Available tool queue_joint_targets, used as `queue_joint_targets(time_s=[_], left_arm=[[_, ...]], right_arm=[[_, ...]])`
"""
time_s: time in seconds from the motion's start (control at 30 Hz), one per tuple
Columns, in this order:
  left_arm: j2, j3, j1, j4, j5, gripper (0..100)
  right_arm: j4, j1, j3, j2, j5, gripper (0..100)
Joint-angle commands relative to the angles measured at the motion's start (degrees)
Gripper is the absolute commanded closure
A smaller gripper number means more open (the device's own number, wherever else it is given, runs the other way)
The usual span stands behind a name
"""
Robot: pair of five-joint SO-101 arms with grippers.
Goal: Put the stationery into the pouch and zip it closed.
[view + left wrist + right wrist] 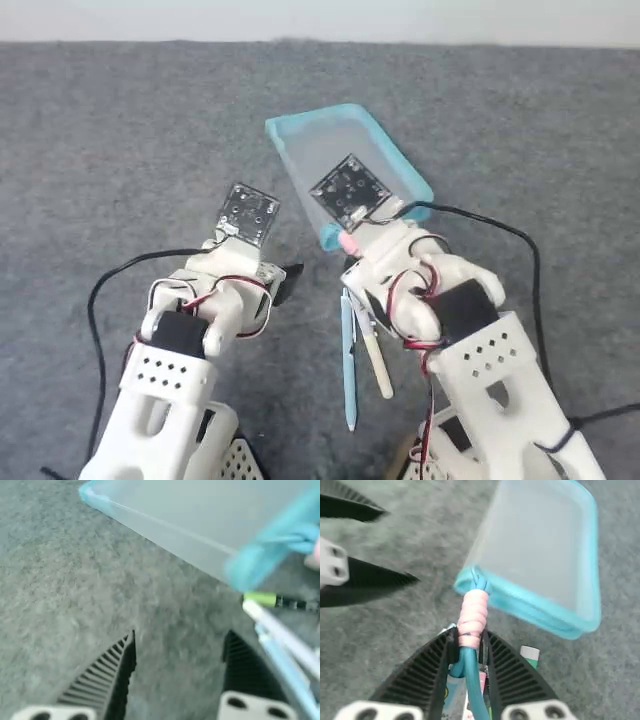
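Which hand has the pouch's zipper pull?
The right hand, shut on the pink-wrapped pull cord of the pouch; the left hand is open, holding nothing.

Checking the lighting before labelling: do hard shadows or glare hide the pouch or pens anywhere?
High view: even light, only soft shadows on the table; pouch and pens are readable. Left wrist view: no glare on the pouch beyond the open left gripper. Right wrist view: faint sheen on the pouch face; the pink zip pull in the right gripper is unshaded.
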Motion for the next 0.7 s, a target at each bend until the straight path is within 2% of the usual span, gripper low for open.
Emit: queue_joint_targets(time_s=[0.0, 0.27, 0.47, 0.67], left_arm=[[-6.5, -4.6, 0.4, 4.8, -0.4, 71], [-24.3, 1.5, 0.5, 6.7, -0.4, 71], [-22.2, 1.8, 0.5, 5.6, -0.4, 71], [-21.2, 1.6, 1.2, 5.0, -0.4, 71]], right_arm=[[-1.0, -1.9, -2.7, -0.4, -2.5, 99.2], [-0.6, -2.2, -1.8, -2.4, -2.4, 99.2], [3.4, -5.1, -1.9, -11.4, -1.3, 99.2], [1.7, -8.8, 1.8, -12.3, -0.7, 99.2]])
